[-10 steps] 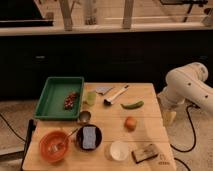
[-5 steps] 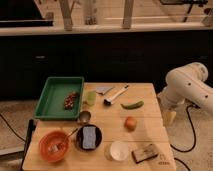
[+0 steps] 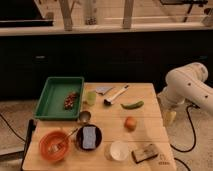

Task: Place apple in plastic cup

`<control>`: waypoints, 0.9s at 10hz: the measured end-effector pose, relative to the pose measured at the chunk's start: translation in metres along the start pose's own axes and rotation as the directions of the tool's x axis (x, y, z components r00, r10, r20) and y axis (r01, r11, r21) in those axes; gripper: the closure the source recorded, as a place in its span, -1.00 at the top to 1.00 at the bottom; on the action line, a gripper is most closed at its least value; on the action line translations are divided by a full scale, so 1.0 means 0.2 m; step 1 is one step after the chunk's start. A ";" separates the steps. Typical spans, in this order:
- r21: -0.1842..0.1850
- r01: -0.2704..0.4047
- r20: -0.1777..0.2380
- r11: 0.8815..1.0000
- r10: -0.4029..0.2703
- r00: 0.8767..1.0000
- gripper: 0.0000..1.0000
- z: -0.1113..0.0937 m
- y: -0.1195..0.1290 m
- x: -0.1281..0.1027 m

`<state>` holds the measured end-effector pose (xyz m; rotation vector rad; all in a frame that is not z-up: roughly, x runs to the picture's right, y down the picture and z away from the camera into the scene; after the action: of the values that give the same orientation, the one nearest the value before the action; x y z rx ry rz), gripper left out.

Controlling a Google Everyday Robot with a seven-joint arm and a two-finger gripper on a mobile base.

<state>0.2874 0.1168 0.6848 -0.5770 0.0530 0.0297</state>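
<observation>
Bowls and cups line the front edge of the surface (image 3: pixel 150 131). Nearest you, in front of the apple (image 3: pixel 130 123) and slightly to its left, sits a white round cup (image 3: pixel 119 150). A brown block (image 3: pixel 145 153) lies just right of that cup, in front of the apple. Further left along this front row you see a dark bowl (image 3: pixel 78 141) holding a blue sponge (image 3: pixel 89 136), then an orange bowl (image 3: pixel 52 142).

The apple itself lies on the bare wood, right of centre, touching nothing. Level with it, past the surface's right edge, hangs the claw (image 3: pixel 170 117), well apart from the apple. You cannot tell whether it is open or shut, but the apple is not in it.

Well left of the apple stands a small metal cup (image 3: pixel 84 117). Just behind the apple lies a long green pepper (image 3: pixel 132 105). Further back and to the apple's left, the plastic cup (image 3: pixel 90 98) stands upright, just beside the green tray (image 3: pixel 52 100). A white-handled utensil (image 3: pixel 116 95) lies behind the apple, right of that cup. The white arm (image 3: pixel 190 85) curves behind and right of the apple.
</observation>
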 end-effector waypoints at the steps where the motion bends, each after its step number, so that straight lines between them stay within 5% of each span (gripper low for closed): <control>1: -0.006 0.023 -0.004 1.000 -0.023 1.000 0.60 0.05 0.02 -0.06; 9: -0.027 0.157 -0.027 0.987 -0.158 0.987 0.60 0.24 0.05 -0.18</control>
<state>0.2522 0.1503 0.7208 -0.6050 0.0356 -0.1317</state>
